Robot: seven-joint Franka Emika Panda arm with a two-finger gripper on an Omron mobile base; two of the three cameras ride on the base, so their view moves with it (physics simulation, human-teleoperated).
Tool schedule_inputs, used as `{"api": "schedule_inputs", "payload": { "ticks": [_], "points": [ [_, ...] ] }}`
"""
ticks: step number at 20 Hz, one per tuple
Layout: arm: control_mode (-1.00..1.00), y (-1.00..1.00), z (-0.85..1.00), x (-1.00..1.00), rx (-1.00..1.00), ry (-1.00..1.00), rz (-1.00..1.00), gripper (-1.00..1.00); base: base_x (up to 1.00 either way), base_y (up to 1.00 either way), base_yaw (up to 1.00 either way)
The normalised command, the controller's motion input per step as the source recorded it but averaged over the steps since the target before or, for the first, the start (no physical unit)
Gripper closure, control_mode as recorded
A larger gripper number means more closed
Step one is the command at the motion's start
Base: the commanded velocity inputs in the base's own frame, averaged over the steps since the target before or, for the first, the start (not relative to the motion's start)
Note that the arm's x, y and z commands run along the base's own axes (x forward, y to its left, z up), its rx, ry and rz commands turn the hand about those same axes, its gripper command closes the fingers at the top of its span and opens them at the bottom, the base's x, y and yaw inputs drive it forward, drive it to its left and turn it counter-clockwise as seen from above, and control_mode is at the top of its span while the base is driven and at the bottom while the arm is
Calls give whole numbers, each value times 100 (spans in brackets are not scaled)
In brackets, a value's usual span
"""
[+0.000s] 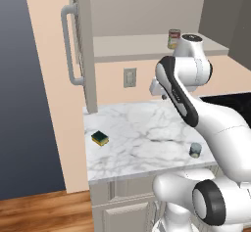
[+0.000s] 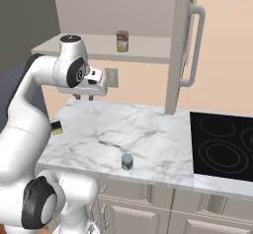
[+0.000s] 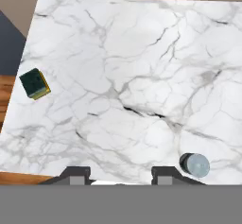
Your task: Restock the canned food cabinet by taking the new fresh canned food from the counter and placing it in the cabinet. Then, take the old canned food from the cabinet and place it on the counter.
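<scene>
The new fresh canned food (image 1: 195, 150) (image 2: 127, 162) (image 3: 194, 165) is a short grey-blue can standing near the front edge of the marble counter (image 1: 137, 128) (image 2: 123, 129) (image 3: 123, 67). The old canned food (image 1: 173, 38) (image 2: 122, 41), taller with a red band, stands on the open cabinet's shelf (image 1: 132, 47) (image 2: 94, 48). My gripper (image 1: 163, 97) (image 2: 83, 97) (image 3: 120, 176) hangs well above the counter and points down. It is open with nothing between its fingers. In the hand view the short can lies to the right of the right fingertip (image 3: 163, 175).
A green-and-yellow sponge (image 1: 100, 138) (image 2: 57, 127) (image 3: 34, 83) lies near the counter's left edge. The cabinet door (image 1: 83, 45) (image 2: 180, 45) stands open with its grey bar handle (image 1: 70, 45) (image 2: 196, 45). A black cooktop (image 2: 222, 146) sits to the right. A wall outlet (image 1: 129, 77) is behind.
</scene>
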Motion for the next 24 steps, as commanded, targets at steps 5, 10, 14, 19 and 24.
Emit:
{"api": "schedule_inputs", "payload": {
  "ticks": [5,10,14,19,24],
  "points": [
    [-100,-10,-5,-6,0,0,0,-100,0,0,0],
    [-100,-82,-45,-37,6,0,-10,-100,0,0,0],
    [-100,-100,-64,-30,10,2,-19,-100,0,0,0],
    [-100,-72,-93,-1,-2,12,-18,-100,0,0,0],
    [-100,-33,-89,20,0,22,-20,-100,0,0,0]
  ]
}}
